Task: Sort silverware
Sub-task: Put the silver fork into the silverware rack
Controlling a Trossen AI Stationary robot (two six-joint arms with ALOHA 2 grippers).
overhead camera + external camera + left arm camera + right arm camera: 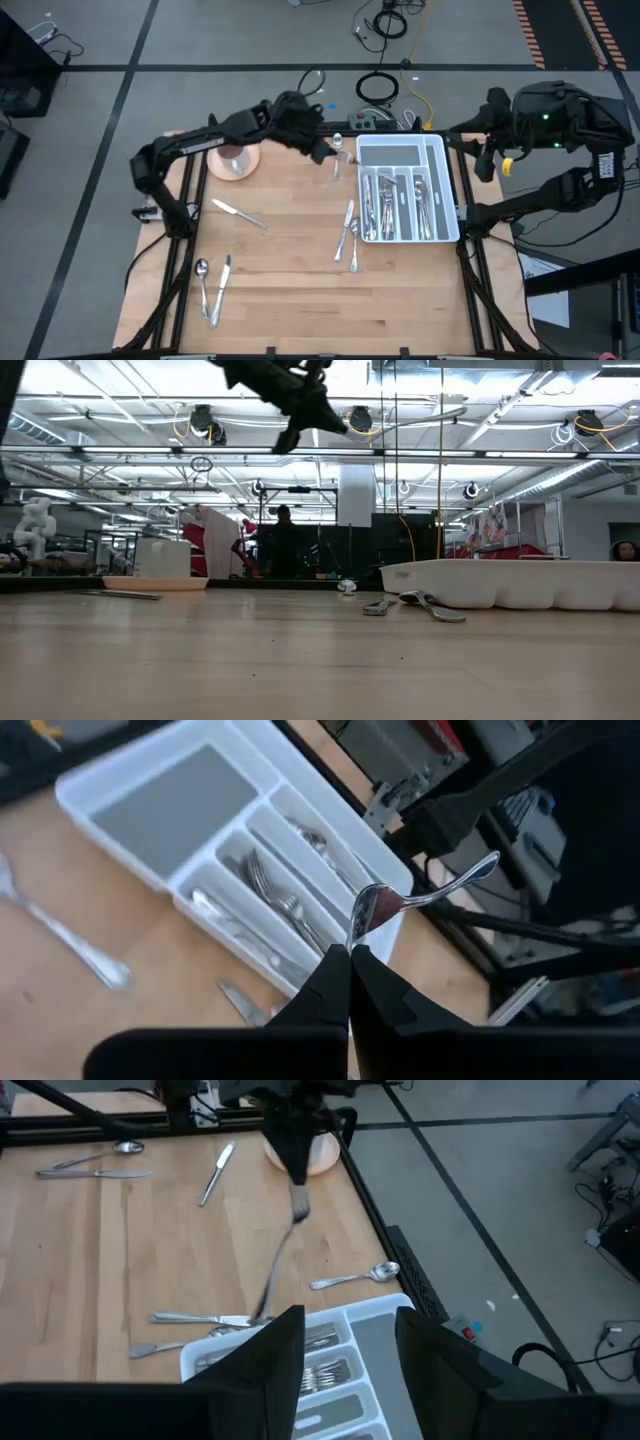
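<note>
A piece of silverware is in mid-carry toward the tray (457, 205), which sits by the desk's right edge near the far right corner. The left claw (349, 952) is clenched on a fork (420, 898), pinching it at one end so the rest juts out beyond the fingertips. Seen from above, this claw (322, 152) hangs over the desk near the far edge, just left of the tray's far left corner, well above the wood.

The next move, as I judge it, calls for bringing the fork over the slot that already holds forks (275, 892), lining it up lengthwise with that slot, lowering it and then letting go.

The right claw (348, 1342) waits beyond the desk's right edge, its fingers apart and holding nothing.

Much is left to sort. Two pieces (350, 232) lie on the desk just left of the tray, a knife (238, 212) rests toward the left edge, and a spoon (203, 281) and a second knife (222, 281) lie near the near left corner. One small spoon (339, 143) lies by the far edge beside the tray.
</note>
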